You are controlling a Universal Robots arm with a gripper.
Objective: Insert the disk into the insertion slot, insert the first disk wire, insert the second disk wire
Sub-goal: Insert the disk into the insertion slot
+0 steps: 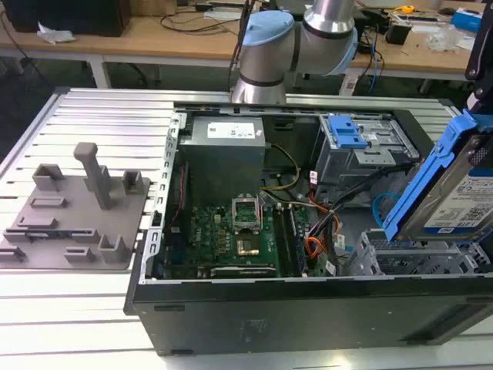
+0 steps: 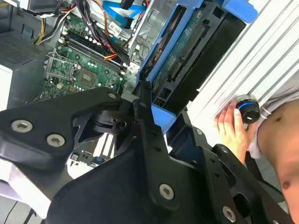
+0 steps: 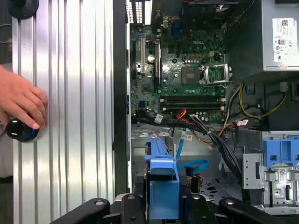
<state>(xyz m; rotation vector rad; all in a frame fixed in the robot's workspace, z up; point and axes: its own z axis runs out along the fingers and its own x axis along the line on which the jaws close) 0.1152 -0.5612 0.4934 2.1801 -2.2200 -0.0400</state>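
The disk (image 1: 461,196), a silver drive with a white-and-blue label in a bright blue caddy, hangs tilted at the exterior view's right, just above the insertion slot (image 1: 416,258), a grey perforated cage. In both wrist views my gripper (image 2: 161,114) (image 3: 163,203) is shut on the disk's (image 2: 187,51) blue caddy (image 3: 163,179). The first disk wire (image 1: 314,247) (image 3: 182,113), an orange-red bundle, lies loose beside the motherboard. Beside the cage, the second disk wire (image 1: 377,210) (image 3: 191,164), a flat light-blue cable, curves in a loop.
A taller grey cage with a blue latch (image 1: 347,132) stands behind the slot. The green motherboard (image 1: 231,235) and power supply (image 1: 227,142) fill the rest of the case. A person's hand (image 3: 21,102) rests on a black-and-blue knob (image 3: 21,130) on the ribbed table. A grey fixture (image 1: 77,212) sits at the exterior view's left.
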